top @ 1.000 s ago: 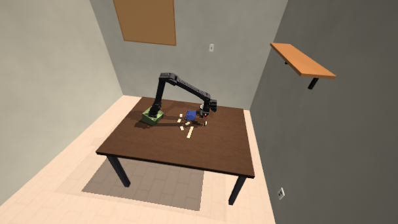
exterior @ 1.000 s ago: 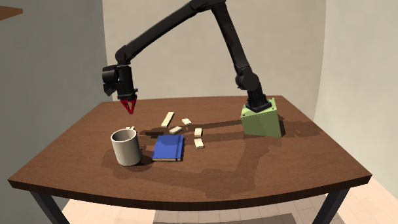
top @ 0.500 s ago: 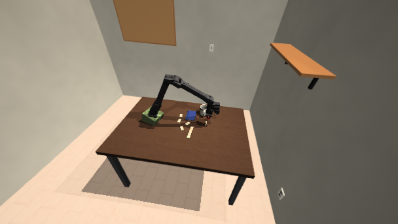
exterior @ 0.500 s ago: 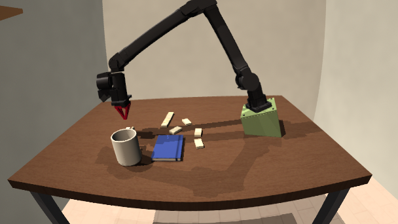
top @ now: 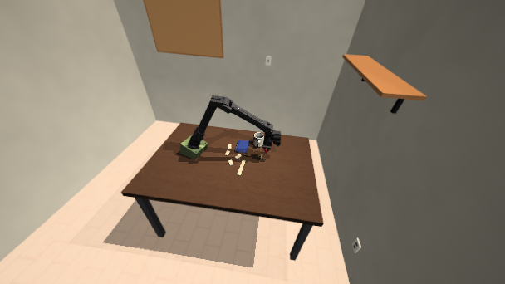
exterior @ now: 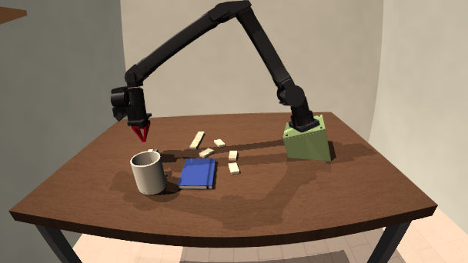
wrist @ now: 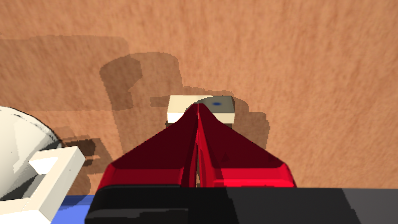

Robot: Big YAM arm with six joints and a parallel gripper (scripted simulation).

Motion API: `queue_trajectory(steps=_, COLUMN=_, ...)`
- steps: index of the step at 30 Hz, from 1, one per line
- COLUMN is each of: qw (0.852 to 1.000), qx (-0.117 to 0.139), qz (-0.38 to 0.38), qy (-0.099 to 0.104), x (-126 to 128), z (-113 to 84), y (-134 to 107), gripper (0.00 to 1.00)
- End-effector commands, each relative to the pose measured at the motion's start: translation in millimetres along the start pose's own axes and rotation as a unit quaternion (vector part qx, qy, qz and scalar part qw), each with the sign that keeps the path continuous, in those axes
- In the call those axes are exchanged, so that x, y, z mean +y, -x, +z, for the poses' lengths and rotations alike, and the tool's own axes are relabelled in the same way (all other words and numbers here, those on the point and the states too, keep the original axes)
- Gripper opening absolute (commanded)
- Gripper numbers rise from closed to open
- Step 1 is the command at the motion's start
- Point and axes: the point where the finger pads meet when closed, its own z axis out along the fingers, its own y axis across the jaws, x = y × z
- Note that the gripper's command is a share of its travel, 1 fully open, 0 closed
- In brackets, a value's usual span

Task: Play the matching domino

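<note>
The job has hardly begun — nothing has been played. The long cream line of dominoes (exterior: 197, 139) lies flat on the dark brown wooden counter (exterior: 308, 200), and three or four small cream dominoes (exterior: 233, 168) lie loose near it, apart from it. None of them touches an end of the line. One more small cream domino (wrist: 201, 109) sits off by itself, just behind the pale round mug (exterior: 148, 172); in the wrist view it seems to stand up on its edge, with one blue dot showing on its top.

The red pointed fingers (exterior: 141, 138) are pressed tight together and hold nothing. They hang in the air above that lone domino, not touching it — the tips point right down at it. The flat blue book (exterior: 198, 173) lies between the mug and the loose dominoes.

Still to do: find the matching piece, turn it face up, and lay it against the line's end
</note>
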Motion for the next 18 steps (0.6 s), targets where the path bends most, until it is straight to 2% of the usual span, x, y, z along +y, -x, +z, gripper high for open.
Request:
queue_trajectory(steps=1, qw=0.999, qx=-0.032, qz=0.004, qy=0.004, x=-2.3, z=-19.7, y=27.9, gripper=0.00)
queue_trajectory(steps=9, qw=0.999, qx=-0.035, qz=0.005, qy=0.004, x=-2.6, z=-21.2, y=30.6, gripper=0.00)
queue_trajectory(steps=10, qw=1.000, qx=-0.009, qz=0.001, qy=0.002, x=0.0, z=-7.4, y=6.1, gripper=0.00)
queue_trajectory(steps=18, qw=1.000, qx=-0.030, qz=0.002, qy=0.004, x=-3.3, z=-17.4, y=27.4, gripper=0.00)
